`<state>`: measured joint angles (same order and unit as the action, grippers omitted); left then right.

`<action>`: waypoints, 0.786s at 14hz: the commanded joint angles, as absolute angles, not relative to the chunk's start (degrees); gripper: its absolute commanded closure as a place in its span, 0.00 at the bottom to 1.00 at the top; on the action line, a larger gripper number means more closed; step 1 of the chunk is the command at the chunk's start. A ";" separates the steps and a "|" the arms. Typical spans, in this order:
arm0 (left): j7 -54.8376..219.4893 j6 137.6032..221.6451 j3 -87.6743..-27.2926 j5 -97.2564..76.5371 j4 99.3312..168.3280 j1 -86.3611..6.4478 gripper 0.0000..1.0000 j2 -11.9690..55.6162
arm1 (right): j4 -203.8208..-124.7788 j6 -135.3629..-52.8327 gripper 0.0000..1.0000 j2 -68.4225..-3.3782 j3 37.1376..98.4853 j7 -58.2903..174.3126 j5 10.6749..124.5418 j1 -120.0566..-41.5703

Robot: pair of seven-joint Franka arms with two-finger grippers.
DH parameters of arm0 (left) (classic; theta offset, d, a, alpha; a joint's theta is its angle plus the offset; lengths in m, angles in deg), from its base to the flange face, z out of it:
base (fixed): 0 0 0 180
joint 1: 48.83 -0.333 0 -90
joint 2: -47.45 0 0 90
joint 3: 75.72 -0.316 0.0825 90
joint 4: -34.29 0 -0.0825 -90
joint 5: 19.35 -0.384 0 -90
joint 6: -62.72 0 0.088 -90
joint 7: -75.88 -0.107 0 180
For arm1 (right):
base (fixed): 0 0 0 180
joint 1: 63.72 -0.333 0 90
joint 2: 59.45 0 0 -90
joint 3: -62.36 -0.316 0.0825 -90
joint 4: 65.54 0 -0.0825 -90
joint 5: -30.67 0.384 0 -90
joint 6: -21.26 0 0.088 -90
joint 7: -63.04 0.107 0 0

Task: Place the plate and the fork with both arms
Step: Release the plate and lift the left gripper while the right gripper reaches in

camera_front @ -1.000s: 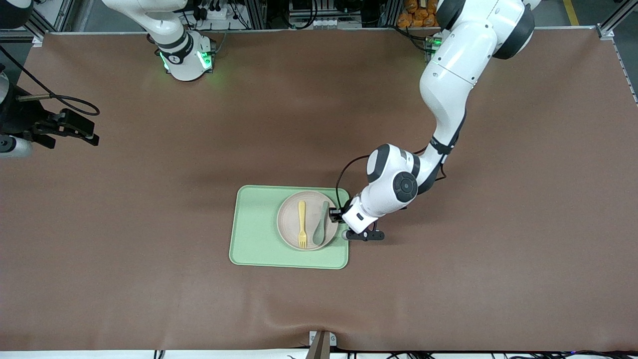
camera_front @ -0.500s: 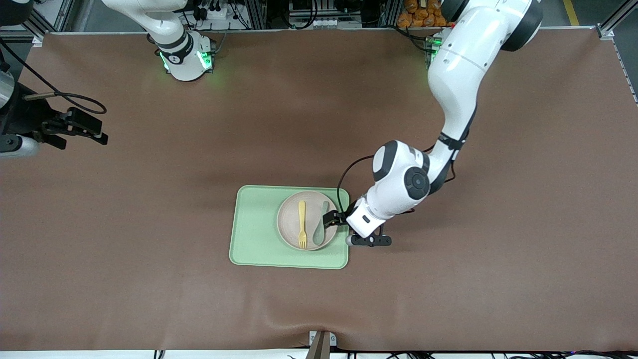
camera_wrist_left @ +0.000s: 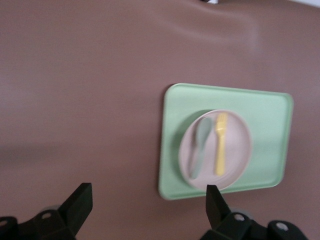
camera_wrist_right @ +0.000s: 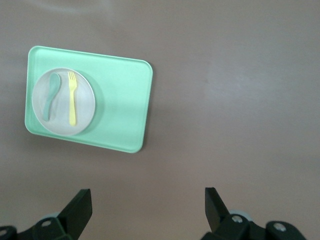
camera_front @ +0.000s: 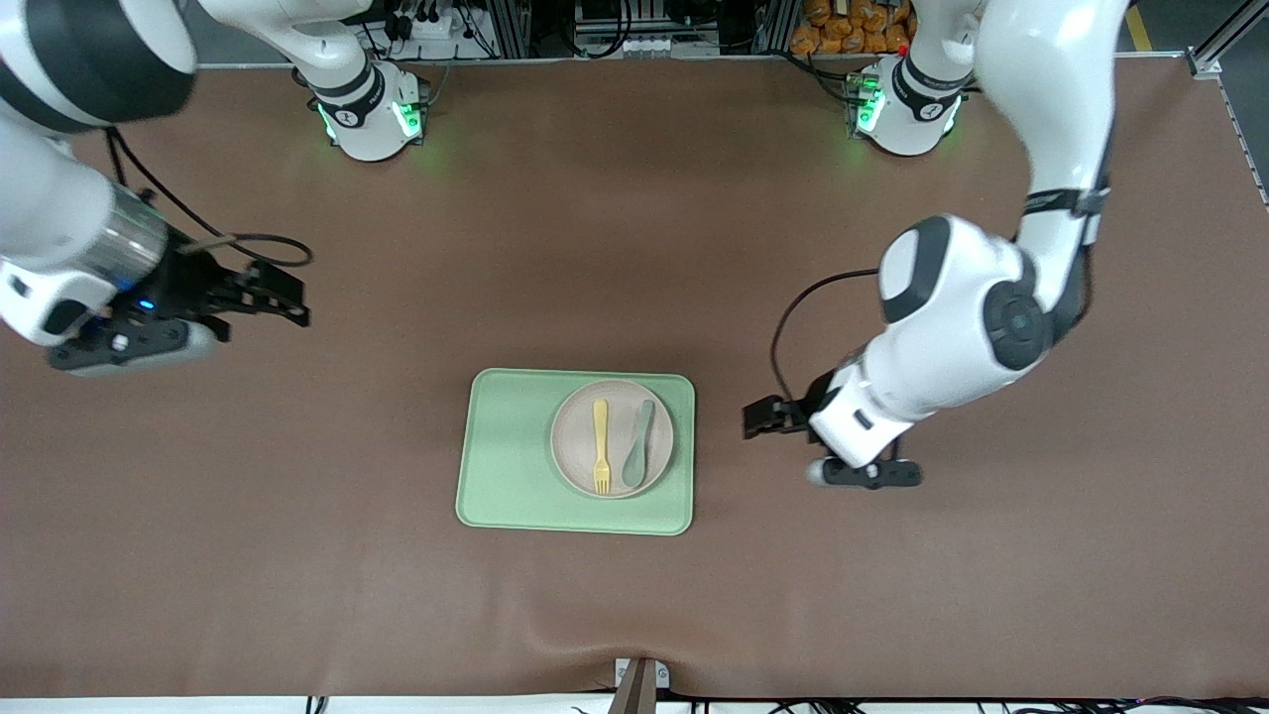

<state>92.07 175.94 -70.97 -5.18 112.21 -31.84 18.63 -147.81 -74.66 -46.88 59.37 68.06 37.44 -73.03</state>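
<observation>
The left gripper [camera_front: 761, 417] is wide open, holding nothing, over bare table at the tray's [camera_front: 506, 466] three o'clock. The right gripper [camera_front: 283, 297] is released too, well apart at ten o'clock; the fork [camera_front: 601, 446] lies on the plate [camera_front: 575, 461]

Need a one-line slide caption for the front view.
Fork and spoon lie on the plate on the green tray; left gripper and right gripper open, clear.

The front view looks steeply down from high across the surface [camera_front: 634, 248], facing both bases. Each wrist view looks down past its own gripper's fingers [camera_wrist_left: 80, 202] [camera_wrist_right: 80, 205] at the brown surface, from what seems a fair height. All three views share the tray [camera_front: 506, 466] [camera_wrist_left: 270, 105] [camera_wrist_right: 125, 100] with its plate [camera_front: 570, 436] [camera_wrist_left: 240, 145] [camera_wrist_right: 85, 102].
</observation>
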 commanded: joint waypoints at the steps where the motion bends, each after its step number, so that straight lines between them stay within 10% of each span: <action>1: 92.67 167.00 -70.80 -12.91 114.36 -34.93 0.00 25.10 | -144.90 -79.26 0.00 -41.54 59.55 70.78 38.58 -76.01; 11: 91.96 148.60 -70.71 -21.81 114.45 -46.97 0.00 37.94 | -134.81 -93.25 0.00 -20.88 58.85 83.96 35.35 -88.93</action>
